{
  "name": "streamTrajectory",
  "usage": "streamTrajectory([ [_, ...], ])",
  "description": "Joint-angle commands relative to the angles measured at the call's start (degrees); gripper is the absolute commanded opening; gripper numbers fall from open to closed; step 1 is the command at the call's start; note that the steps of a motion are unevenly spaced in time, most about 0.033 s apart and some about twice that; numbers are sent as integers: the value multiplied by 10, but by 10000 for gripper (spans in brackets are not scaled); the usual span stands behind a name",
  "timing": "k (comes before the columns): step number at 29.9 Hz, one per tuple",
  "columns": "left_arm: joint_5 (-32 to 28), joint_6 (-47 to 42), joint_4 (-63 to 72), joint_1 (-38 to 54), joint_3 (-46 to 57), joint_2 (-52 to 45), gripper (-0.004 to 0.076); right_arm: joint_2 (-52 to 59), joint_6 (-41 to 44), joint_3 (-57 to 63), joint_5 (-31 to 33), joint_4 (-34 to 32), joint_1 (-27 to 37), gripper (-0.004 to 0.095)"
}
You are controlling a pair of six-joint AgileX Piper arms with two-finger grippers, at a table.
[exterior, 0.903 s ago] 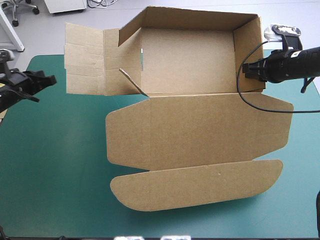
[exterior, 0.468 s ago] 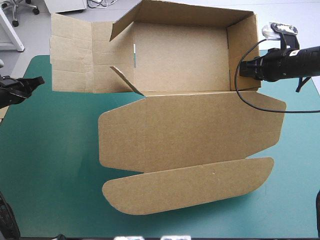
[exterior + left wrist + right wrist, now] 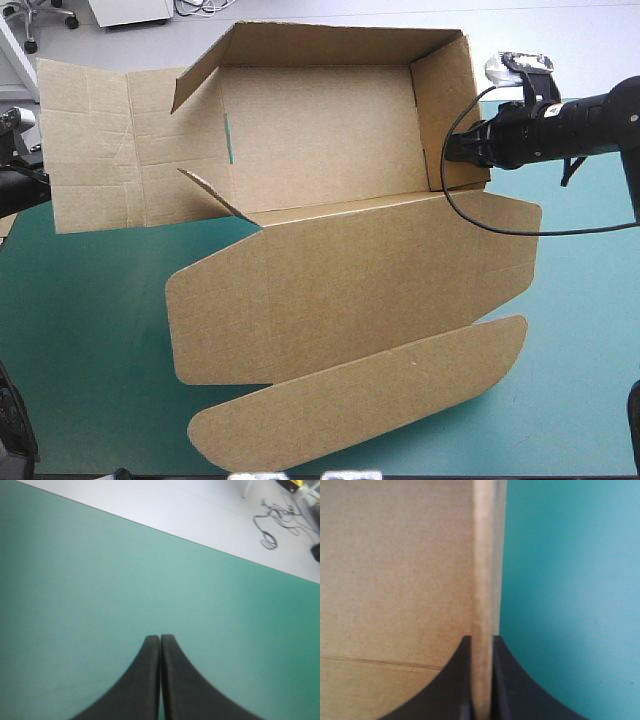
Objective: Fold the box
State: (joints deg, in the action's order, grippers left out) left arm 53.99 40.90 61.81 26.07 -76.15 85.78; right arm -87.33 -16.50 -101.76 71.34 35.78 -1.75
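The brown box [image 3: 330, 150] stands as an open tray at the far side of the table, its right and back walls raised. Its left wall panel [image 3: 95, 145] lies folded out flat past the table's left edge. The lid [image 3: 350, 290] lies flat toward the near side, with a long flap [image 3: 360, 395] at its front. My right gripper [image 3: 462, 150] is shut on the box's right wall, whose edge [image 3: 482, 600] runs up between the black fingers. My left gripper [image 3: 160, 639] is shut and empty over bare teal-green cover; the high view shows only part of that arm at the left edge.
Bare teal-green cover [image 3: 90, 330] lies to the left of the lid and along the near right [image 3: 580, 350]. The table's far edge [image 3: 165, 530] shows ahead of my left gripper, with grey floor beyond it.
My right gripper has dragged the box leftward and turned it, so the lid now slants. The left arm has come down a little near the table's left edge.
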Motion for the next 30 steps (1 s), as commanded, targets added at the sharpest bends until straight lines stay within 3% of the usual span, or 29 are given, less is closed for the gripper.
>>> streamTrajectory([
  [1, 51, 23, 73, -1, -17, -23, -2, 22, 2, -17, 0, 40, -2, -17],
  [5, 85, 23, 71, -23, -17, -23, -4, 10, 2, -17, 0, 42, -2, -17],
  [14, 85, 24, 44, -105, -17, -23, -4, -8, -7, -17, 0, 66, -2, -17],
  [30, 119, 28, 78, -118, -17, -29, -4, -30, -8, -17, 0, 61, -2, -16],
])
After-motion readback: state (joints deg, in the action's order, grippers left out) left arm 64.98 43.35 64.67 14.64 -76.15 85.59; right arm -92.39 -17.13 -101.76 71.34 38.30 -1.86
